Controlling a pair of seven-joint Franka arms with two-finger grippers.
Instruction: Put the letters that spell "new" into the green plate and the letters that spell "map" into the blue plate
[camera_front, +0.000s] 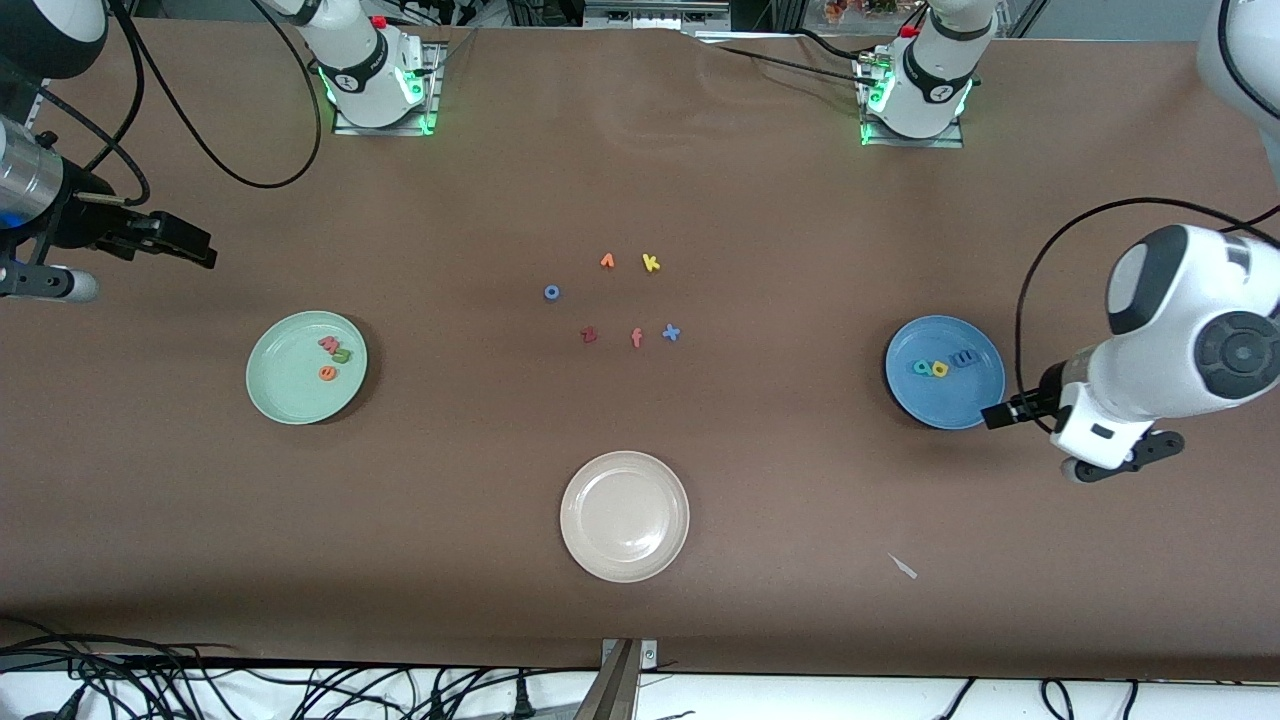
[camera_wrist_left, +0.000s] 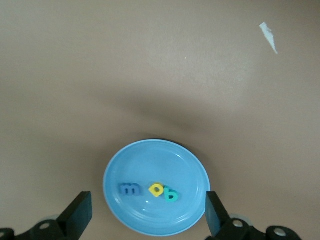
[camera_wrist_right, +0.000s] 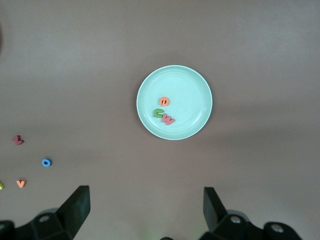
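Note:
The green plate (camera_front: 290, 395) (camera_wrist_right: 192, 90) lies toward the right arm's end and holds the pinkish-red "w" (camera_front: 328, 344) (camera_wrist_right: 169, 120), olive-green "n" (camera_front: 342, 355) (camera_wrist_right: 159, 113) and orange "e" (camera_front: 326, 373) (camera_wrist_right: 164, 101). Toward the left arm's end lies the blue plate (camera_front: 950, 405) (camera_wrist_left: 155, 160), holding the blue "m" (camera_front: 962, 358) (camera_wrist_left: 129, 189), yellow "p" (camera_front: 938, 369) (camera_wrist_left: 157, 189) and teal "a" (camera_front: 920, 368) (camera_wrist_left: 171, 194). My left gripper (camera_front: 1120, 458) (camera_wrist_left: 147, 202) hangs open and empty high up by the blue plate's edge. My right gripper (camera_front: 45, 282) (camera_wrist_right: 145, 197) waits open and empty, high over bare table at its own end.
A cream-white plate (camera_front: 624, 470) sits near the front camera. Loose letters lie mid-table: orange "v" (camera_front: 607, 261), yellow "k" (camera_front: 651, 263), blue "o" (camera_front: 551, 292), a dark red letter (camera_front: 589, 335), orange "f" (camera_front: 636, 338), blue "x" (camera_front: 671, 333). A white scrap (camera_front: 903, 566) lies nearer the camera.

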